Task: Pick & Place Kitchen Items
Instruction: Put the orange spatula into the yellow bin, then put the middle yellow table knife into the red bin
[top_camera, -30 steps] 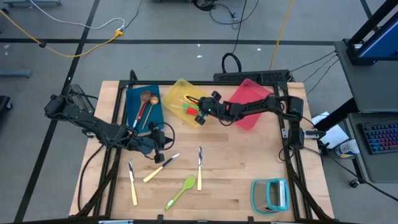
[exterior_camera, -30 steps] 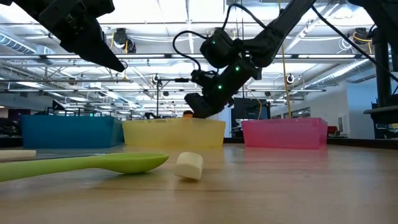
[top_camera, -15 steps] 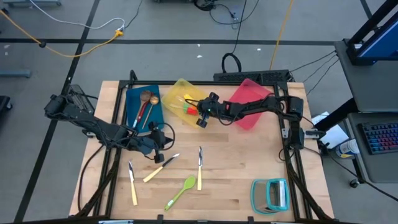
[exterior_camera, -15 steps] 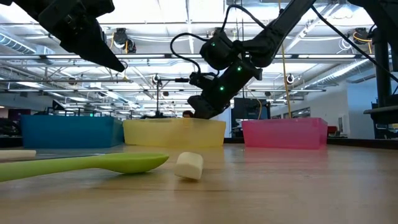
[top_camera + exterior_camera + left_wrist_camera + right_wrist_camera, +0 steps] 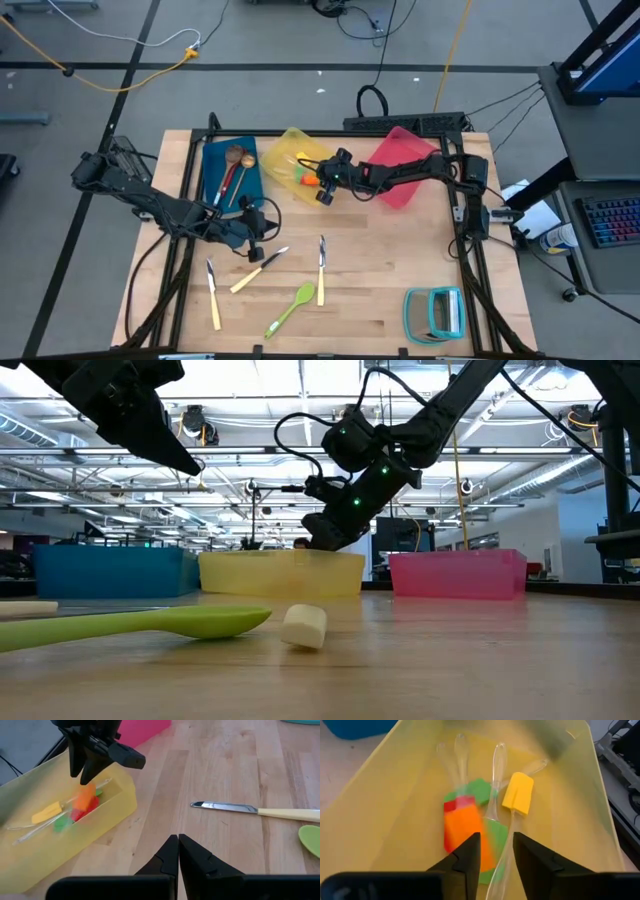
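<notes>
yellow bin (image 5: 380,810) | holds orange spatula (image 5: 465,830), yellow spatula (image 5: 518,793), green spatula (image 5: 479,787) | jaws parted above

Translucent glossy plastic yellow bin (image 5: 385,815); matt pale wood table (image 5: 230,775); shiny metal knife blade (image 5: 222,807).

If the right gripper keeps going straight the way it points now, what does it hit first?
Most likely the orange spatula lying in the yellow bin, directly ahead of the open right gripper. The green and red spatulas sit just under it; depth is hard to judge.
</notes>
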{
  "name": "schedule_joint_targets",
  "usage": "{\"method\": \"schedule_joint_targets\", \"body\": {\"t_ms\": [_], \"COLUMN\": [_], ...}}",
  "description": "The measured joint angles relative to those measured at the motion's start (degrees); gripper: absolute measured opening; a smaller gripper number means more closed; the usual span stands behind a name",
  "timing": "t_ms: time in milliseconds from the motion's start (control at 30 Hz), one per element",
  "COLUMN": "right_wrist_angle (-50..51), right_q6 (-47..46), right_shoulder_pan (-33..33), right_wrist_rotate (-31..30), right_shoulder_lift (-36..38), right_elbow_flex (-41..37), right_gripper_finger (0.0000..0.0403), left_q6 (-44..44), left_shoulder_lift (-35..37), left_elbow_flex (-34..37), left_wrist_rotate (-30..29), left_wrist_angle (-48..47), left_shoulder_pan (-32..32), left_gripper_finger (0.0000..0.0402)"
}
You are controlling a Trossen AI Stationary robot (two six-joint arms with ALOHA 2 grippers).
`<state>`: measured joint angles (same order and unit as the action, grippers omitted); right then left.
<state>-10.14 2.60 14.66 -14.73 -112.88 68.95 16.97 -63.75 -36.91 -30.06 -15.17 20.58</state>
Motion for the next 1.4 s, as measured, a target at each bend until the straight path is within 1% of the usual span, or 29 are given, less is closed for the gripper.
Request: {"method": "schedule_joint_targets", "body": {"t_ms": [233, 567, 700, 833, 1067, 1167, 1300, 1400], "right_wrist_angle": [-0.9, -2.8, -4.2, -8.3, -19.8, -22.0, -23.5, -25.1], "right_q6": [0.0, -0.4, -1.0, 0.8, 4.2, 4.1, 4.5, 6.8], "right_shoulder_pan": [0.0, -0.1, -0.4, -1.3, -2.9, -3.7, -5.9, -8.2], "right_wrist_rotate": [0.0, 0.1, 0.1, -0.1, -0.3, -0.2, -0.2, 0.0], "right_shoulder_lift": [-0.1, -0.2, -0.2, -0.2, -0.2, -0.2, -0.2, -0.1], "right_elbow_flex": [0.0, -0.1, -0.1, -0.1, -0.1, -0.1, -0.1, -0.1], "right_gripper_finger": [0.0134, 0.0155, 0.0164, 0.0173, 0.0178, 0.0175, 0.0174, 0.0174], "left_q6": [0.0, 0.1, 3.4, 6.7, 17.1, 21.5, 26.3, 29.2], "left_shoulder_lift": [0.0, 0.0, 0.0, 0.0, 0.0, 0.0, 0.0, 0.0], "left_elbow_flex": [0.0, 0.0, 0.0, 0.0, 0.0, 0.0, 0.0, 0.0], "left_wrist_rotate": [0.0, 0.0, 0.0, 0.1, 1.6, 2.9, 6.3, 6.6], "left_wrist_angle": [0.0, 0.0, 0.0, -0.3, -7.2, -10.5, -13.0, -13.2], "left_shoulder_pan": [0.0, 0.0, 0.0, 0.0, 0.1, 0.6, 1.8, 3.1], "left_gripper_finger": [0.0017, 0.0017, 0.0017, 0.0017, 0.0017, 0.0017, 0.0017, 0.0017]}}
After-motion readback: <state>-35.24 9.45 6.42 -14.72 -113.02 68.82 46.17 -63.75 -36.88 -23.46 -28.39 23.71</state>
